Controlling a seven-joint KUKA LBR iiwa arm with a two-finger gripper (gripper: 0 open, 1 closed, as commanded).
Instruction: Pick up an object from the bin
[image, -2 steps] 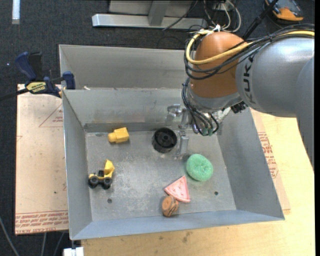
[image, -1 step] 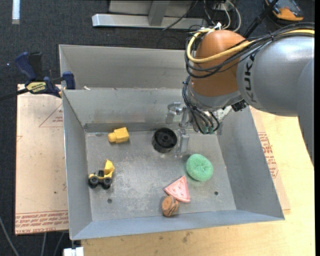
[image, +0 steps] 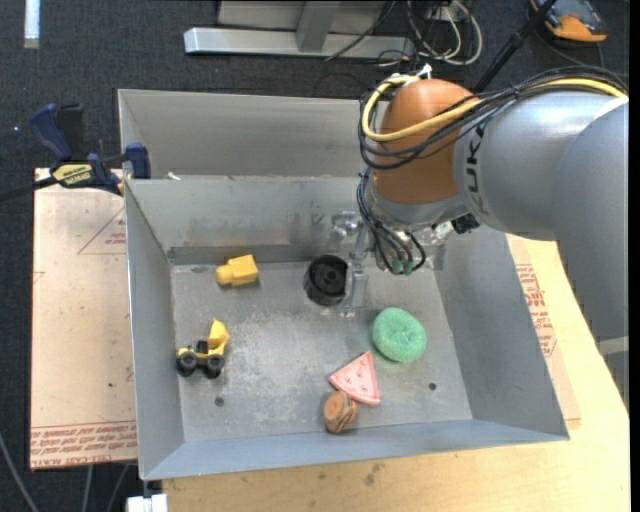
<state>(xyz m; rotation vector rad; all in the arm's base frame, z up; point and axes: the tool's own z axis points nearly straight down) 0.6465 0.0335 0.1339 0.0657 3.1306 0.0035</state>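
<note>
My gripper (image: 352, 298) hangs low in the back middle of the bin, under the arm's orange cover. It stands just to the right of a black round cup-like thing (image: 325, 280), close against its side. A green round fuzzy pad (image: 399, 334) lies a little in front and to the right of the gripper. Further forward lies a pink wedge shaped like a watermelon slice (image: 357, 380).
A brown round piece (image: 340, 412) lies at the front wall beside the pink wedge. A yellow block (image: 238, 270) lies at the back left, and a yellow toy vehicle with black wheels (image: 204, 352) at the left. The arm's bulk overhangs the bin's back right corner.
</note>
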